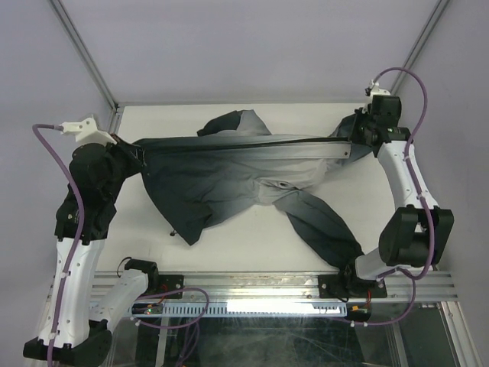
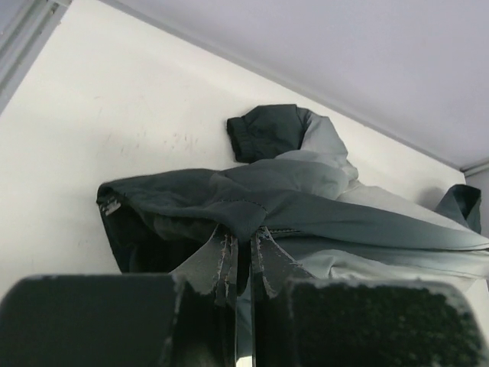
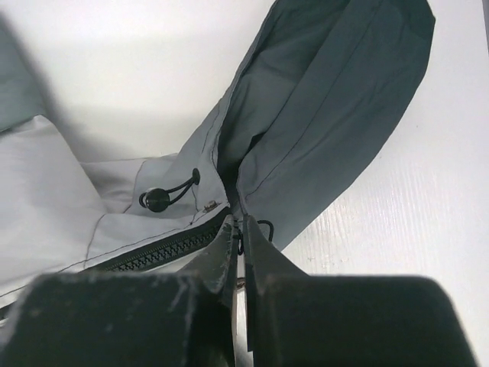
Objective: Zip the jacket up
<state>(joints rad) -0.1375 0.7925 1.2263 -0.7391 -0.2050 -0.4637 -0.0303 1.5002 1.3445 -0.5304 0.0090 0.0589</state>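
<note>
The jacket (image 1: 229, 172) lies across the white table, light grey fading to dark teal-black, pulled taut between my two grippers. Its dark zipper line (image 1: 252, 141) runs straight from left to right. My left gripper (image 1: 137, 151) is shut on the jacket's dark edge at the left end, seen close in the left wrist view (image 2: 244, 237). My right gripper (image 1: 353, 138) is shut on the jacket at the right end of the zipper (image 3: 153, 251), fingertips closed (image 3: 243, 225) beside a thin black loop. A cord toggle (image 3: 157, 200) lies just left of them.
One sleeve (image 1: 325, 229) trails toward the front right, near the right arm's base. Another fold (image 1: 191, 218) hangs toward the front left. A dark bunched part (image 1: 237, 122) lies behind the zipper. A metal rail (image 1: 252, 284) runs along the table's (image 1: 153, 252) front edge.
</note>
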